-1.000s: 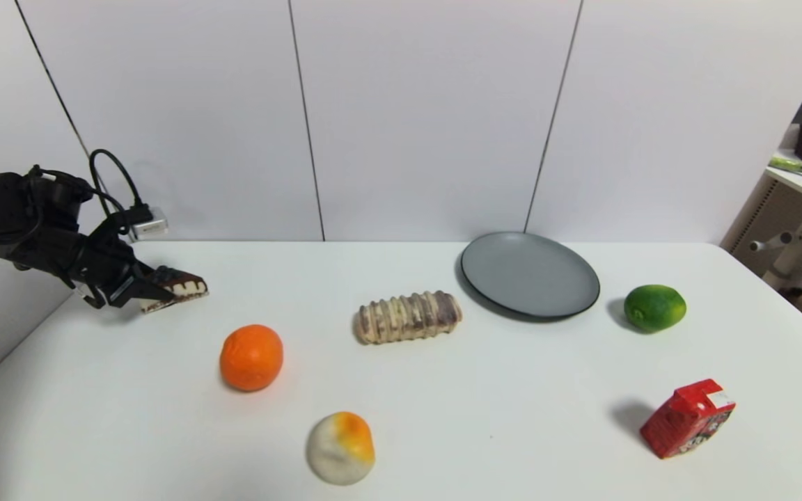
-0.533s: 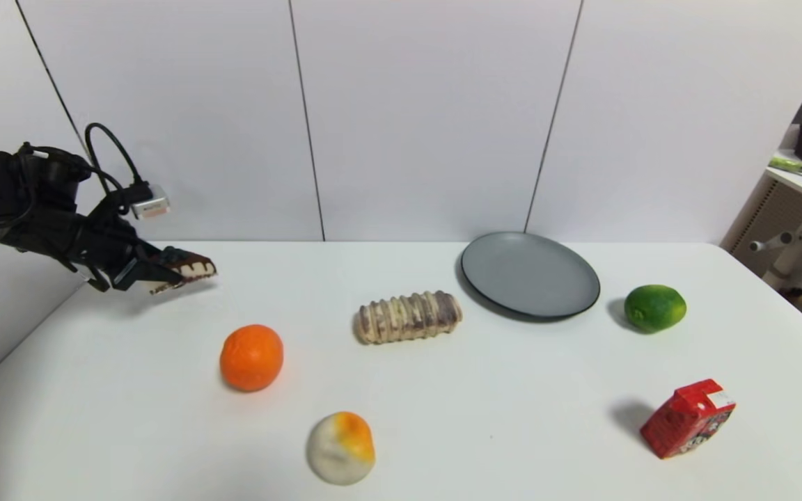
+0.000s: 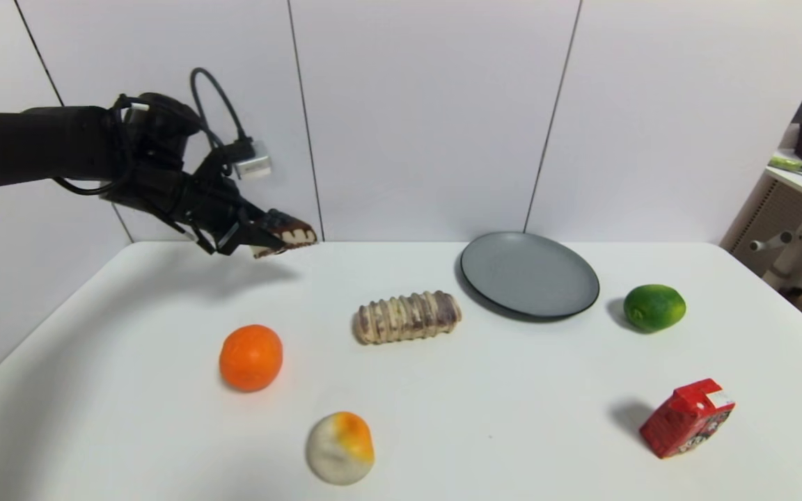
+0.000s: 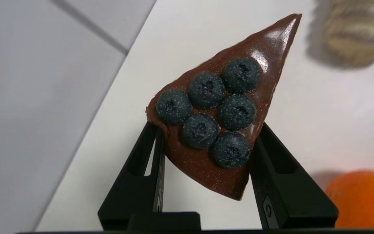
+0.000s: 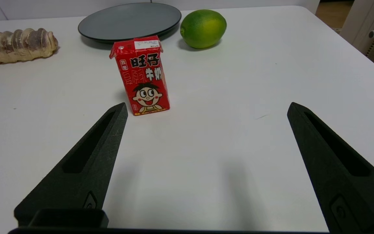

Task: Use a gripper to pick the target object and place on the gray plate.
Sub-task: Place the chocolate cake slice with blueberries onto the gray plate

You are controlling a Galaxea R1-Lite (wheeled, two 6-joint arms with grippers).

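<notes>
Cake slice (image 3: 285, 236) in the air, pinched by the left gripper (image 3: 262, 240).
It hangs over the table's far left, well short of the gray plate (image 3: 529, 274); the right gripper (image 5: 206, 110), apparently parked low, is spread wide.

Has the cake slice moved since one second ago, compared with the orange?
Yes. The cake slice, held in the left tool, has risen off the table and shifted toward the gray plate; it now sits beyond the orange, no longer left of it.
</notes>
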